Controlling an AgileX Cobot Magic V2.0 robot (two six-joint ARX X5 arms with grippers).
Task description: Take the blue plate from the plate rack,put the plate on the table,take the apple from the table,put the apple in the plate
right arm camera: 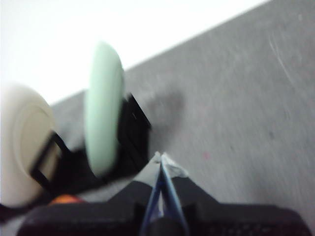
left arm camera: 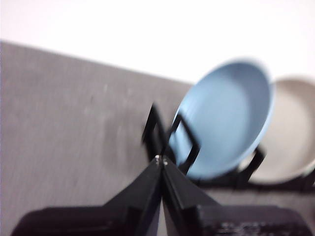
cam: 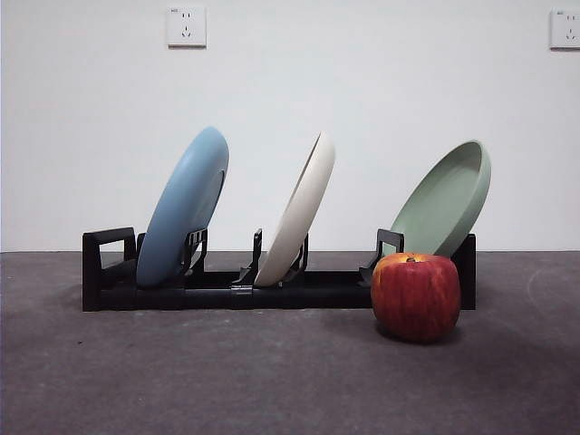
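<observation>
The blue plate leans in the left slot of the black plate rack on the table. The red apple stands on the table in front of the rack's right end. In the left wrist view my left gripper is shut and empty, a little way off the blue plate and the rack. In the right wrist view my right gripper is shut and empty; a sliver of the apple shows beside it. Neither gripper shows in the front view.
A cream-white plate leans in the middle slot and a sage-green plate in the right slot. A white wall with two sockets stands behind. Both wrist views are blurred.
</observation>
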